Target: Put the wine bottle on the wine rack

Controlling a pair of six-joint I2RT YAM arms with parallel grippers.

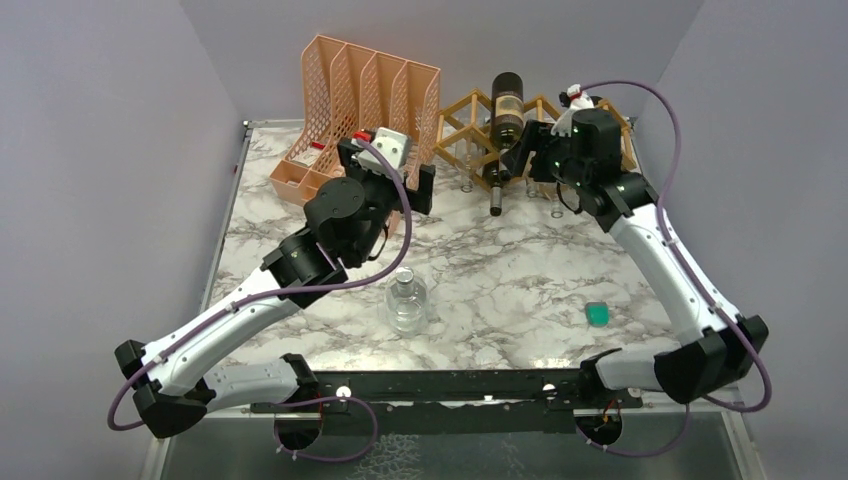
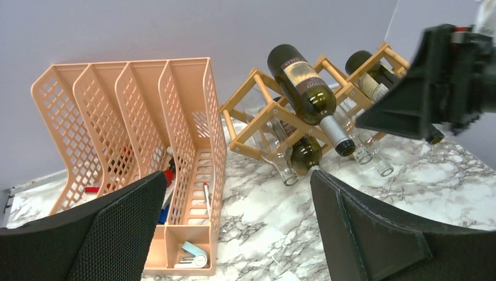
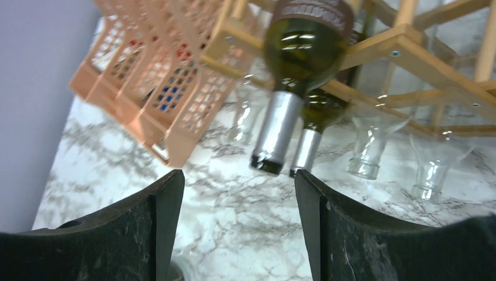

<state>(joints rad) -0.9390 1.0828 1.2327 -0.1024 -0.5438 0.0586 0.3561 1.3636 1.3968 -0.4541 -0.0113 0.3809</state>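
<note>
A dark green wine bottle [image 1: 507,105] lies in the top of the light wooden lattice wine rack [image 1: 460,112], with its silver-capped neck pointing toward me. It also shows in the left wrist view [image 2: 304,82] and the right wrist view [image 3: 301,52]. A second dark bottle [image 3: 308,143] lies in a lower cell, beside clear glass bottles [image 3: 368,146]. My right gripper [image 1: 522,165] [image 3: 237,228] is open and empty, just in front of and above the bottle necks. My left gripper [image 1: 395,178] [image 2: 237,222] is open and empty, left of the rack [image 2: 257,111].
A peach-orange mesh file organiser [image 1: 350,100] [image 2: 146,123] holding small items stands at the back left, next to the rack. A clear glass bottle [image 1: 406,303] stands at the table's front middle. A small green object [image 1: 597,316] lies at the front right.
</note>
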